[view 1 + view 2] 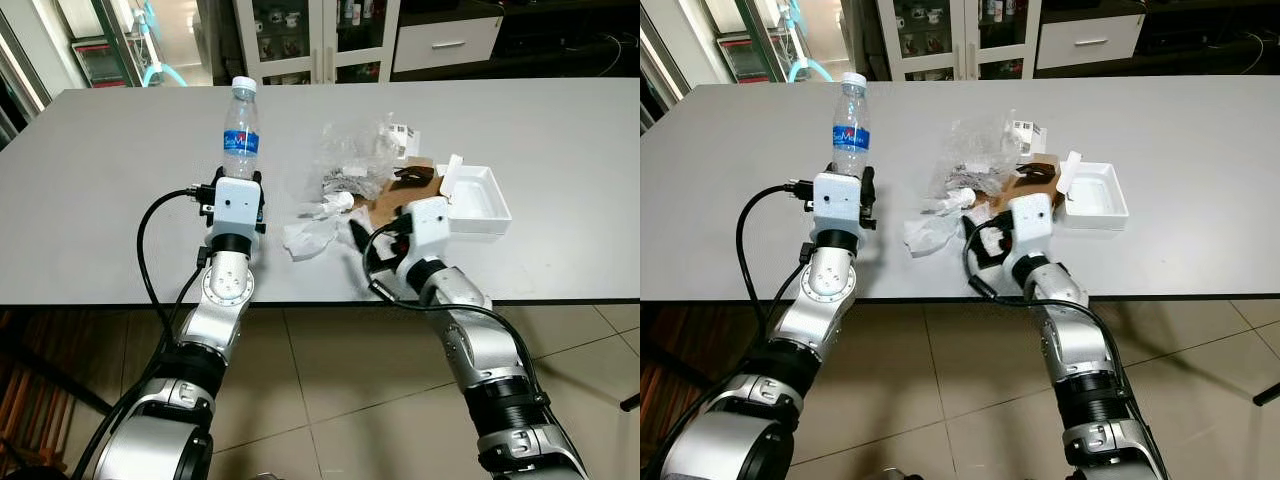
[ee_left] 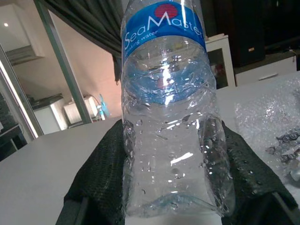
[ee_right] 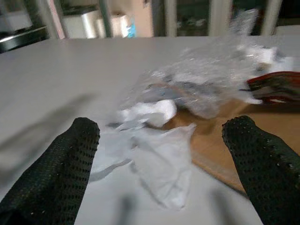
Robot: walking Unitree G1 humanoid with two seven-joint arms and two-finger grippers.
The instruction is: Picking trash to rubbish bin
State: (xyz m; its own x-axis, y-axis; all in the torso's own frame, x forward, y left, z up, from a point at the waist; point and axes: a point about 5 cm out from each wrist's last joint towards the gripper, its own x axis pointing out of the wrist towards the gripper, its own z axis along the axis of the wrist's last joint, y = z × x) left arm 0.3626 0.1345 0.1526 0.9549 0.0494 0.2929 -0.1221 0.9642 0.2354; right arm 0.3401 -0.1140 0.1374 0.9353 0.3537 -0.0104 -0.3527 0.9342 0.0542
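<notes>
A clear plastic water bottle (image 1: pixel 240 130) with a blue label is held upright above the grey table (image 1: pixel 120 200). My left gripper (image 1: pixel 238 192) is shut on its lower body; in the left wrist view both black fingers (image 2: pixel 101 168) press against the bottle (image 2: pixel 168 117). A heap of trash lies at the table's middle: crumpled white tissue (image 1: pixel 312 232), clear plastic wrap (image 1: pixel 355 150) and brown cardboard (image 1: pixel 395 190). My right gripper (image 1: pixel 372 228) is open just before the heap, its fingers (image 3: pixel 65 164) spread either side of the tissue (image 3: pixel 159 154).
A white shallow tray (image 1: pixel 478 200) lies to the right of the heap. The table's front edge runs under both wrists, with tiled floor below. Cabinets (image 1: pixel 320 35) stand behind the table's far side.
</notes>
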